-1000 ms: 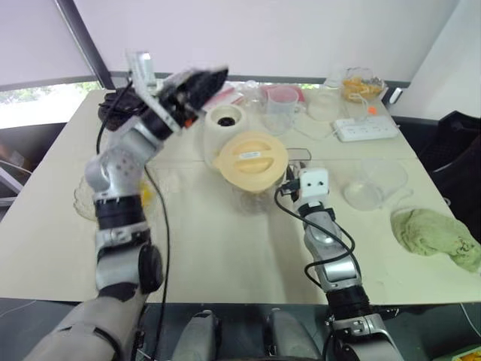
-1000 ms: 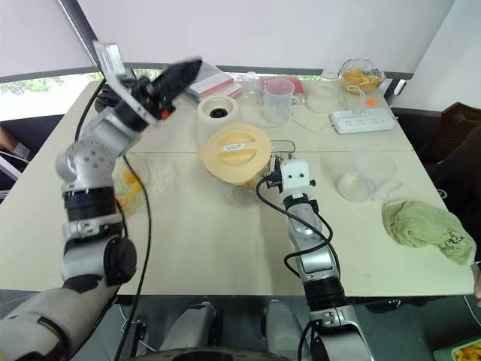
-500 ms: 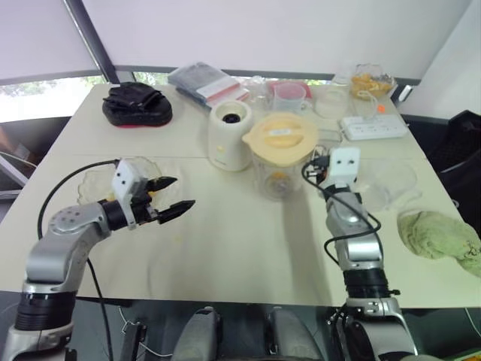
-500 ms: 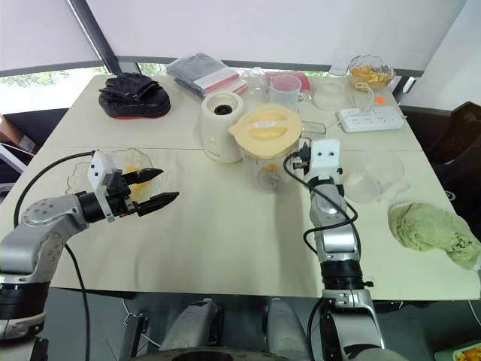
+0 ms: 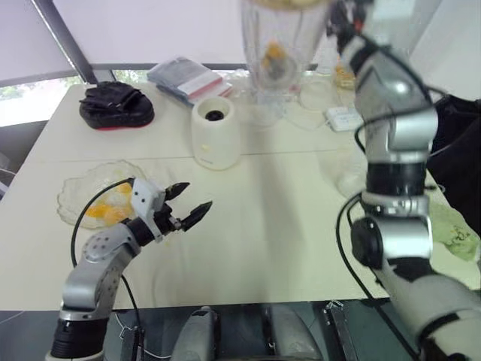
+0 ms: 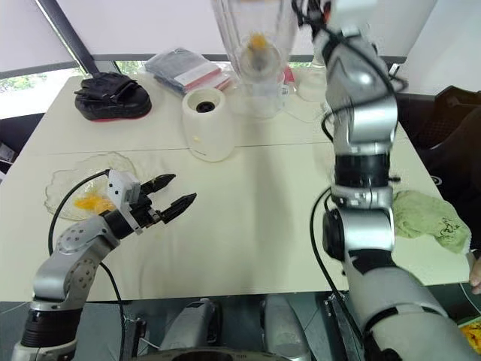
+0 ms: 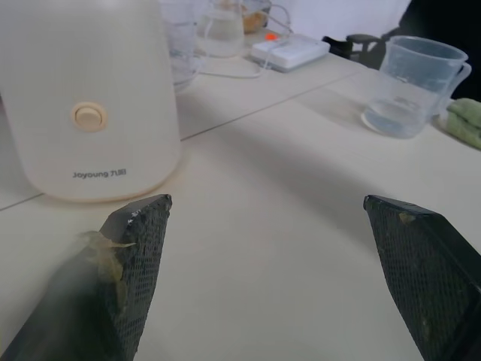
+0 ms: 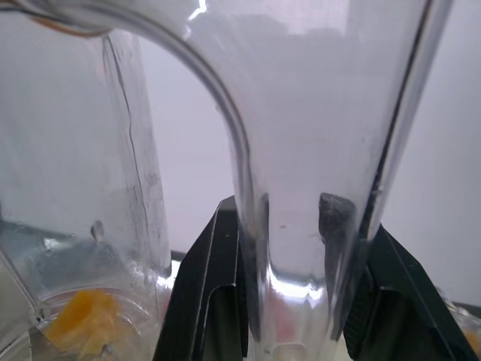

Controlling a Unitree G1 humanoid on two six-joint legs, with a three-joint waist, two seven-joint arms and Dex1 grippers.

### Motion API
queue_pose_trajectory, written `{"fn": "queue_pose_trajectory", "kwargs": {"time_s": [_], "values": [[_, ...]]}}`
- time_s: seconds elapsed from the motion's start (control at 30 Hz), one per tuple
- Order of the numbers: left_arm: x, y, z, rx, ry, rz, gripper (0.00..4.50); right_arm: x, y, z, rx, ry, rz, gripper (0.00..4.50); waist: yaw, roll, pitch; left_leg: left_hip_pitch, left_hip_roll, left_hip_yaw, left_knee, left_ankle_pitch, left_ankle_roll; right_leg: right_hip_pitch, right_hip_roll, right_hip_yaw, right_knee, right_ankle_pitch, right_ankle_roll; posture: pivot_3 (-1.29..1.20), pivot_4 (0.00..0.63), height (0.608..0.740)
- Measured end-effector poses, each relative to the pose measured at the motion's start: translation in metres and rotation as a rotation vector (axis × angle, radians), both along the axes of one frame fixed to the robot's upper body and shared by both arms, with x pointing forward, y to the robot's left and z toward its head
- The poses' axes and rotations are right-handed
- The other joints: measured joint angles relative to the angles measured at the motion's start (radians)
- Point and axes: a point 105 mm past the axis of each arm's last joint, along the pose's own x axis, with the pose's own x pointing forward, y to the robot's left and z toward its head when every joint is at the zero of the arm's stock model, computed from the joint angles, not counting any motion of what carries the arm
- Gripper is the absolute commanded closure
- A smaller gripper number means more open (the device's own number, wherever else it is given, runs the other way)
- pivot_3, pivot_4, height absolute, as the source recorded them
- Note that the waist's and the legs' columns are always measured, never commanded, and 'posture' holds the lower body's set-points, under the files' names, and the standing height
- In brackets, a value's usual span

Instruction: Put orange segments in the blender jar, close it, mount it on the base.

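The clear blender jar [image 5: 276, 56] hangs high above the back of the table, with orange segments [image 5: 275, 53] inside it. My right gripper [image 8: 279, 210] is shut on the jar's clear handle [image 8: 301, 293], one black finger [image 8: 207, 301] on each side. The cream-white base [image 5: 214, 134] stands on the table below and to the left of the jar, its dark socket facing up. My left gripper [image 5: 192, 204] is open and holds nothing, low over the front left of the table and pointing toward the base [image 7: 90, 98]. More orange segments [image 5: 101, 213] lie in a low glass dish [image 5: 75, 188] beside it.
A black pouch [image 5: 116, 104] and a flat packet [image 5: 188, 77] lie at the back left. A white power strip [image 5: 342, 118] and clear cups sit at the back right, a measuring cup [image 7: 413, 90] on the right. A green cloth [image 6: 428, 218] lies at the right edge.
My right arm has lifted the jar off the table and high into the air. My left arm has dropped from over the base to the front left, still open.
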Motion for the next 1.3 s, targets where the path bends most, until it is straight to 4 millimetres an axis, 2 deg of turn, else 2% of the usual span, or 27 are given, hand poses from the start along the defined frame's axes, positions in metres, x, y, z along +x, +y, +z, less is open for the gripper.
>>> {"fn": "queue_pose_trajectory", "kwargs": {"time_s": [0.1,0.17,0.3,0.37,0.47,0.6,0.83,1.3], "values": [[0.001,0.003,-0.001,0.005,-0.011,0.049,0.22,0.017,0.022,-0.002,0.049,0.075,0.028,3.60,0.000,0.000,0.000,0.000,0.000,0.000,0.000,0.000,0.000,0.000,0.000,0.000,0.000,0.000,0.000,0.00,0.150,0.740],[-0.001,0.005,-0.001,0.013,-0.015,0.074,0.22,0.030,0.036,-0.019,0.066,0.145,0.038,3.60,-0.001,0.000,0.000,0.000,0.000,0.001,0.000,0.000,-0.001,0.000,0.000,0.000,0.000,0.000,0.000,0.00,0.150,0.740],[-0.007,0.012,-0.003,0.032,-0.014,0.122,0.22,0.052,0.062,-0.069,0.085,0.311,0.043,3.60,-0.002,0.000,0.000,-0.006,0.000,0.001,0.002,0.001,-0.002,-0.006,-0.001,0.000,0.001,0.000,0.000,0.00,0.150,0.740],[-0.009,0.013,-0.003,0.035,-0.016,0.136,0.22,0.056,0.074,-0.082,0.089,0.351,0.049,3.60,-0.003,0.000,0.000,-0.007,0.000,0.001,0.002,0.001,-0.002,-0.007,0.000,0.000,0.001,0.000,0.000,0.00,0.150,0.740],[-0.012,0.015,0.001,0.042,-0.029,0.158,0.22,0.055,0.091,-0.077,0.092,0.339,0.066,3.60,-0.004,0.000,0.000,-0.007,0.000,0.001,0.002,0.001,-0.002,-0.007,0.000,0.000,0.001,0.000,0.000,0.00,0.150,0.740],[-0.014,0.022,0.001,0.054,-0.028,0.193,0.22,0.054,0.098,-0.067,0.103,0.297,0.075,3.60,-0.001,0.000,0.000,-0.007,0.000,0.001,0.003,0.001,-0.002,-0.006,0.000,0.000,0.001,0.000,0.000,0.00,0.150,0.740],[-0.015,0.024,0.005,0.056,-0.047,0.219,0.22,0.059,0.101,-0.086,0.084,0.333,0.064,3.60,-0.002,0.000,0.000,-0.007,0.000,0.001,0.004,0.001,-0.002,-0.006,0.000,-0.001,0.001,0.000,0.000,0.00,0.150,0.740],[-0.016,0.027,0.003,0.080,-0.044,0.246,0.22,0.059,0.102,-0.086,0.048,0.280,0.039,3.60,-0.003,0.000,0.000,-0.007,0.000,0.001,0.004,0.001,-0.002,-0.006,0.000,-0.001,0.003,0.000,0.000,0.00,0.150,0.740]]}}
